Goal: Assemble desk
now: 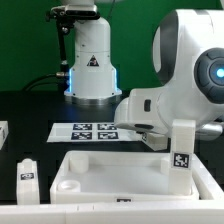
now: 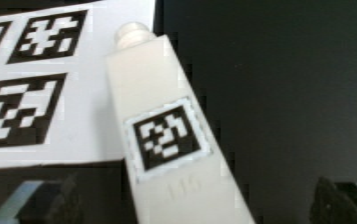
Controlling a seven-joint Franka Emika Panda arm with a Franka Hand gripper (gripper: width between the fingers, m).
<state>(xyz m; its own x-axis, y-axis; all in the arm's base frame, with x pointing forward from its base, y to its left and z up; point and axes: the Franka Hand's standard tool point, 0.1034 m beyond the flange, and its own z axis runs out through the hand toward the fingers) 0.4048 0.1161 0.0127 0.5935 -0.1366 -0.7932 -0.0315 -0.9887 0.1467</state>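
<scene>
White panel: one; legs: four seen; tool fully open, holding nothing.

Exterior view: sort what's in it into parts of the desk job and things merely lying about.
Desk job:
- large flat white plastic rimmed panel
- white plastic block leg, upright at the exterior view's right
- second white block leg, at the exterior view's left

Just there:
- thin flat white marker board with printed square tags
- black tabletop
</scene>
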